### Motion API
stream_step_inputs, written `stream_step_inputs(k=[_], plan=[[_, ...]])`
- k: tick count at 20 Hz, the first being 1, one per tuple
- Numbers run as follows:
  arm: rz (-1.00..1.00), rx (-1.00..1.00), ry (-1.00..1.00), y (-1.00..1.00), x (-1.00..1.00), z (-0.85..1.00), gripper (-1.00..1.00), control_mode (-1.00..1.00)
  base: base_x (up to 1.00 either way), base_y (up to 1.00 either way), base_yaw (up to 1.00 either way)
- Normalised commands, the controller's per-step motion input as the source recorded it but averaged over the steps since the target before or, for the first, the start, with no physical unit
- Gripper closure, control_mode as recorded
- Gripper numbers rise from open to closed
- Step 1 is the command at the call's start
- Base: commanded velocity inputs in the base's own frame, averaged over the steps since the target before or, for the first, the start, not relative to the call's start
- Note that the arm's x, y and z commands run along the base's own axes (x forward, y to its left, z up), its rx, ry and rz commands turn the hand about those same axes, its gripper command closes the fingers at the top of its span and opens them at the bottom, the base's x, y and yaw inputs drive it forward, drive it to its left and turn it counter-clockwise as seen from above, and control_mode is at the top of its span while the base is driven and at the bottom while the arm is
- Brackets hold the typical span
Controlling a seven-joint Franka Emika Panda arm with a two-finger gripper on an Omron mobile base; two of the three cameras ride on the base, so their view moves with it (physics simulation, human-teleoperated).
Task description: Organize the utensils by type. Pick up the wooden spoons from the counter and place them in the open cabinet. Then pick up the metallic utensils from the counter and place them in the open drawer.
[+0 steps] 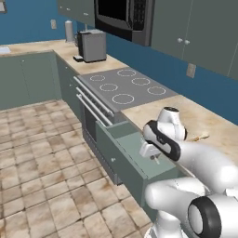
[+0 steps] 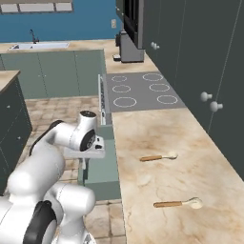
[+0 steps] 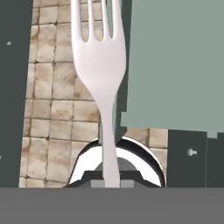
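A silver-grey fork (image 3: 101,65), the metallic utensil, rises up the middle of the hand view with its tines far from the hand, and my gripper (image 1: 152,157) is shut on its handle. The gripper hangs over the outer edge of the open grey-green drawer (image 1: 122,131), also seen as the drawer (image 2: 104,167), with the tiled floor below the fork. Two wooden spoons lie on the beige counter (image 2: 143,138): the farther spoon (image 2: 159,156) and the nearer spoon (image 2: 178,203). One spoon (image 1: 201,137) peeks out behind my arm. The open cabinet is out of view.
A stove top (image 1: 125,86) lies just past the drawer, with a coffee machine (image 1: 91,45) and a microwave (image 1: 123,16) beyond. Closed wall cabinets with round knobs (image 2: 209,100) hang over the counter. Tiled floor (image 1: 42,153) spreads to the left.
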Motion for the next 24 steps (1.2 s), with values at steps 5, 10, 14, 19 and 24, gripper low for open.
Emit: stream_step_inputs(k=[5,10,14,19,24], plan=[[0.0,0.0,0.02,0.0,0.42,-0.38,1.0,-1.0,0.0,0.0,0.0],[0.0,-0.03,0.01,0.0,0.37,-0.48,1.0,-1.0,0.0,0.0,0.0],[0.0,0.0,0.01,0.0,0.29,-0.28,1.0,-1.0,0.0,0.0,0.0],[0.0,0.0,0.01,0.0,0.33,-0.22,1.0,-1.0,0.0,0.0,0.0],[0.0,0.0,0.0,0.04,0.29,-0.39,1.0,-1.0,0.0,0.0,0.0]])
